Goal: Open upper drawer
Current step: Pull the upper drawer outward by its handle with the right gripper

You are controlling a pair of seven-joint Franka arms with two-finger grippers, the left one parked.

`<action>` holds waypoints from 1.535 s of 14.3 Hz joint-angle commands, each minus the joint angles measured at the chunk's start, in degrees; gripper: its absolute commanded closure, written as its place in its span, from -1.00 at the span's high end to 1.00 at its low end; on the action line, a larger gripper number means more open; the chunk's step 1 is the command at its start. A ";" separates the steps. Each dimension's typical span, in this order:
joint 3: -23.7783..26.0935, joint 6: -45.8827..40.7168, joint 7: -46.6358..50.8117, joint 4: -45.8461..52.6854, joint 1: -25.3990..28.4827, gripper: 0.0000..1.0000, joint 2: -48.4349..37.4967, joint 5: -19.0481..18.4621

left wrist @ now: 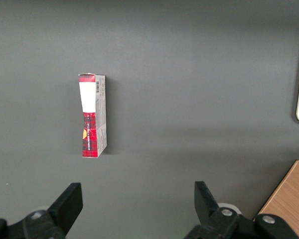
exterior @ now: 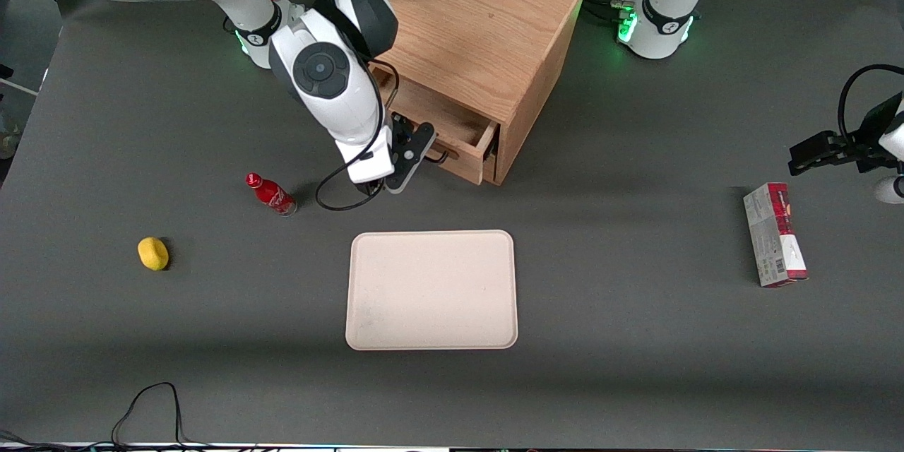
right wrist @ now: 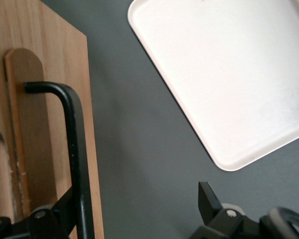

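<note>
Front view shows the upper drawer [exterior: 452, 128] partly out, the hand [exterior: 413, 155] at its handle [right wrist: 72, 149] with fingers spread; judgement: pull straight outward, parallel to the drawer's travel.

Upper drawer [exterior: 452, 128] pulled out of cabinet [exterior: 487, 35]; hand [exterior: 413, 155] at its handle [right wrist: 72, 149]. Tray [exterior: 432, 289] nearer the camera. Bottle [exterior: 271, 194], lemon [exterior: 153, 253] toward the working arm's end; box [exterior: 774, 234] toward the parked arm's.
</note>
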 commanded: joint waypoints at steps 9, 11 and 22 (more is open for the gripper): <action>-0.08 -7.20 -7.19 13.64 -6.52 1.00 8.90 0.74; -0.08 -7.64 -7.19 14.78 -7.57 1.00 9.69 0.74; -0.08 -7.64 -7.19 19.01 -11.96 1.00 12.68 0.65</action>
